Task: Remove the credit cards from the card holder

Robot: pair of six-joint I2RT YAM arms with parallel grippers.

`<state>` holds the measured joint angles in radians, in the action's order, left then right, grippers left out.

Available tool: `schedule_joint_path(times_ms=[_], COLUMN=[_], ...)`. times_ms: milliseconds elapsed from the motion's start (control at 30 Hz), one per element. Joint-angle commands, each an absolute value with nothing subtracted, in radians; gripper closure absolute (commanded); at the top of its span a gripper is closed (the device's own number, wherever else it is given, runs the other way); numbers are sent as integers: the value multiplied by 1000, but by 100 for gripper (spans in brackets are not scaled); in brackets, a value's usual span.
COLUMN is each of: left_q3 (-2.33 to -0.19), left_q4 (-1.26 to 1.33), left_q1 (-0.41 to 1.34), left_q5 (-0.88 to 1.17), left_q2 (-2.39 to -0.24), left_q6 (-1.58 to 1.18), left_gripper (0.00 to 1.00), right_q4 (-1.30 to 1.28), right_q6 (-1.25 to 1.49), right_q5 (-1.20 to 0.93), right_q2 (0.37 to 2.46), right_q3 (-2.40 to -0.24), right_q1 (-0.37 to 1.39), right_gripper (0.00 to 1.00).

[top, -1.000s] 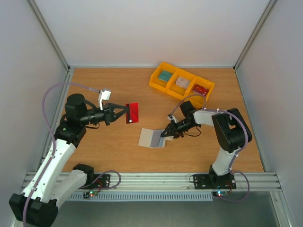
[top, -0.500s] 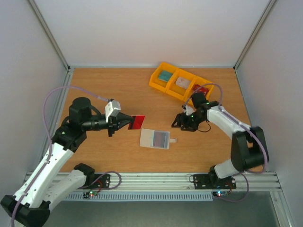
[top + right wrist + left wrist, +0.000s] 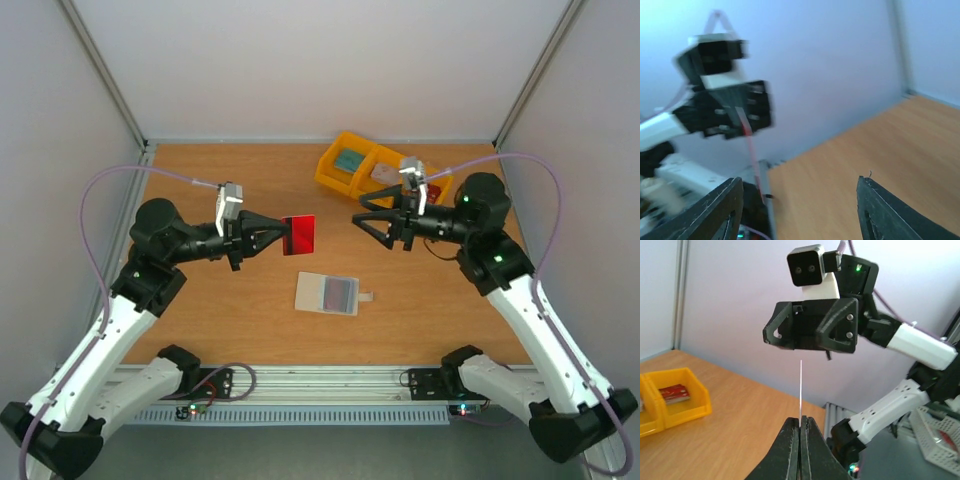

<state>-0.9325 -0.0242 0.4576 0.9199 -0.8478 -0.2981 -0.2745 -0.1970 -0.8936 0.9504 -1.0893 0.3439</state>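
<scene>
Now: red card in the air, holder flat on the desk

Across the wooden desk (image 3: 220,320) the left arm (image 3: 130,300) and right arm (image 3: 520,300) reach toward each other, both raised off the surface with their wrists level.

At the far side sits a yellow bin (image 3: 335,178) with three compartments. A teal thing lies in its left one and a pale thing in the middle. The right one is partly hidden behind the right wrist in the top view, though the left wrist view shows a red item in one compartment (image 3: 674,392).

Nearer the arms, the holder (image 3: 327,293) lies flat and open on the desk, below the gap between the two grippers and touched by neither. A reddish and bluish patch shows on its right half, and its small tab (image 3: 366,296) sticks out to the right.

The left gripper (image 3: 277,235) is closed tight on the red card (image 3: 299,234), pinching it by one edge and holding it well above the desk. From the left wrist the card appears edge-on as a thin line (image 3: 801,390) rising from the pressed fingertips.

The right gripper (image 3: 368,228) faces the card, near but apart from it. Its fingers are spread wide with nothing between them.
</scene>
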Motion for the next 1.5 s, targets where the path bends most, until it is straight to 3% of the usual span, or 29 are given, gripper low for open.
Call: schedule_joint_path(times_ms=[0, 200, 400, 500, 667, 867, 900, 933, 967, 1000, 1033, 1167, 1233, 1300, 1367, 1467], left_q3=[-976, -974, -959, -958, -934, -918, -911, -899, -885, -871, -855, -791, -743, -674, -613, -560], left_q4=[89, 97, 116, 125, 123, 112, 97, 76, 50, 15, -31, -234, -287, -303, -324, -403], left_q1=[474, 481, 484, 485, 484, 485, 485, 484, 483, 479, 473, 439, 410, 374, 342, 306], left_q5=[925, 941, 904, 909, 898, 876, 840, 801, 754, 700, 652, 443, 323, 261, 219, 161], left_q2=[-854, -839, -828, -829, -817, -794, -787, -777, -763, -745, -725, -622, -573, -524, -479, -434], left_q6=[-443, -461, -477, -490, -486, -507, -510, -518, -527, -538, -541, -450, -431, -449, -469, -484], left_gripper=[100, 100, 100, 100, 100, 100, 96, 75, 45, 9, 2, 1, 1, 1, 1, 0], right_q4=[42, -116, -197, -235, -273, -353, -386, -440, -506, -579, -663, -968, -1055, -1107, -1123, -1123], right_q6=[-155, -233, -298, -316, -323, -354, -376, -409, -442, -487, -530, -757, -865, -933, -940, -898], right_q5=[-1060, -1030, -1024, -994, -978, -827, -798, -756, -678, -603, -498, 131, 517, 764, 822, 720], right_q2=[1044, 1135, 1165, 1175, 1198, 1174, 1173, 1178, 1187, 1204, 1225, 1413, 1539, 1665, 1735, 1757], right_q3=[-1140, -1255, -1267, -1266, -1299, -1329, -1343, -1364, -1397, -1436, -1481, -1691, -1761, -1807, -1830, -1848], right_q1=[500, 626, 705, 713, 713, 712, 713, 713, 713, 711, 709, 691, 652, 588, 514, 415], right_gripper=[37, 35, 49, 59, 98, 99, 99, 99, 99, 99, 99, 99, 99, 99, 99, 99])
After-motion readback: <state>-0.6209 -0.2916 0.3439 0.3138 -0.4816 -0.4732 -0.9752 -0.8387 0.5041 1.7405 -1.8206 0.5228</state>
